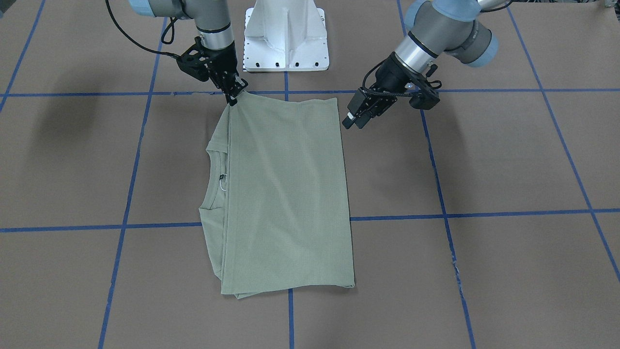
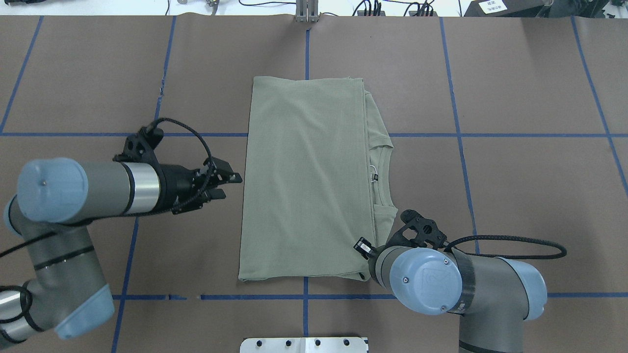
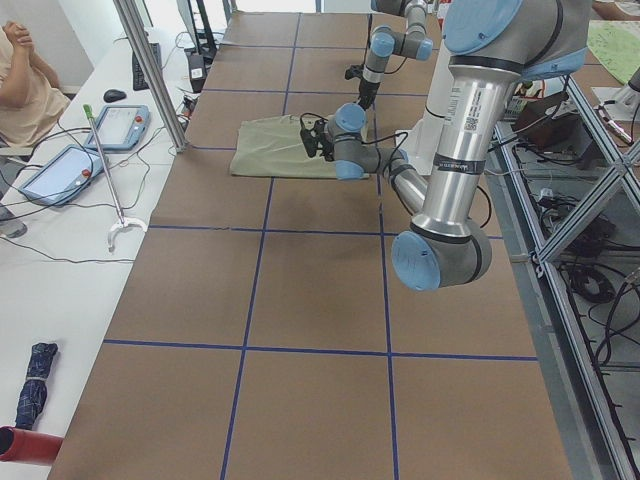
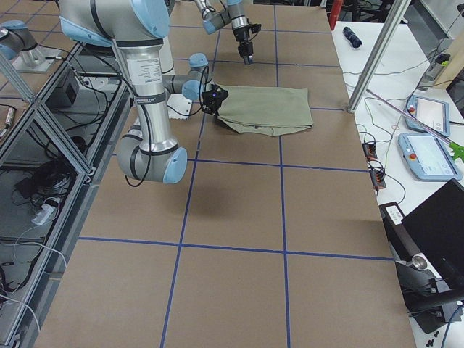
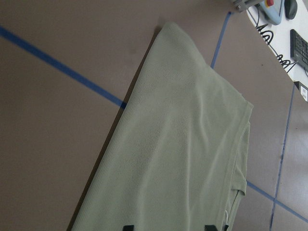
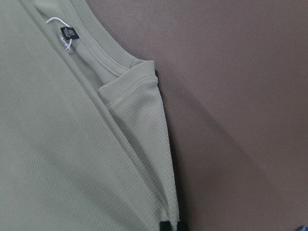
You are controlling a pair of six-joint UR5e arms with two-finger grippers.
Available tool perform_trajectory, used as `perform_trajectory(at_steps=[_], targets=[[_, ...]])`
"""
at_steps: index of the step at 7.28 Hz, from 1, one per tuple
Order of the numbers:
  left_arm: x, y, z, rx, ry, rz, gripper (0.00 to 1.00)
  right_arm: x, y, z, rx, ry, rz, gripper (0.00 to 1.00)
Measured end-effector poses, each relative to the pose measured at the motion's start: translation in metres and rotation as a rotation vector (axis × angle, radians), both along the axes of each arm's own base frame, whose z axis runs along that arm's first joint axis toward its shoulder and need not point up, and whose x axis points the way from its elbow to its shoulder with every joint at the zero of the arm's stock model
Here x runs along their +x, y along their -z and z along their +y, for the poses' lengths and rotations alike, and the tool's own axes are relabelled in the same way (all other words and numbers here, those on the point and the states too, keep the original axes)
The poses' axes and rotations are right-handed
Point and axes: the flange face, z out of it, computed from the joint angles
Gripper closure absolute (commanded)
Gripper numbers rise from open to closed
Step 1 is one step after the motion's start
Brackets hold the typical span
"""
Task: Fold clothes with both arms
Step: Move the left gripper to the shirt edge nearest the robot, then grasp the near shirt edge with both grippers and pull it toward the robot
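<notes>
The clothes are one sage-green shirt, lying folded into a long rectangle. Its ribbed neck and white label loop show along one side. My right gripper is shut on the shirt's corner nearest the robot, beside the neck side. In the right wrist view its fingertips sit close together on the hem. My left gripper hovers open just off the opposite long edge, touching nothing. In the left wrist view its fingertips stand wide apart above the cloth.
The white pedestal base stands just behind the shirt. Blue tape lines grid the brown table. A side table with teach pendants, a metal post and a seated person lies beyond the far edge.
</notes>
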Motion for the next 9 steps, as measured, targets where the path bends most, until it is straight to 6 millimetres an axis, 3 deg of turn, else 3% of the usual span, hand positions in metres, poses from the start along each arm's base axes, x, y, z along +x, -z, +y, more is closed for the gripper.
perform_trajectory(at_steps=[4, 6, 9], targets=[[0.064, -0.035, 0.087, -0.055, -0.062, -0.161, 0.31, 0.000, 0.000, 0.001, -0.001, 0.002, -0.002, 1.00], [0.076, -0.045, 0.105, -0.046, -0.066, -0.189, 0.36, 0.000, 0.001, 0.001, -0.001, 0.002, -0.003, 1.00], [0.083, -0.039, 0.111, -0.041, -0.075, -0.179, 0.42, -0.001, 0.001, 0.002, 0.000, 0.003, -0.004, 1.00]])
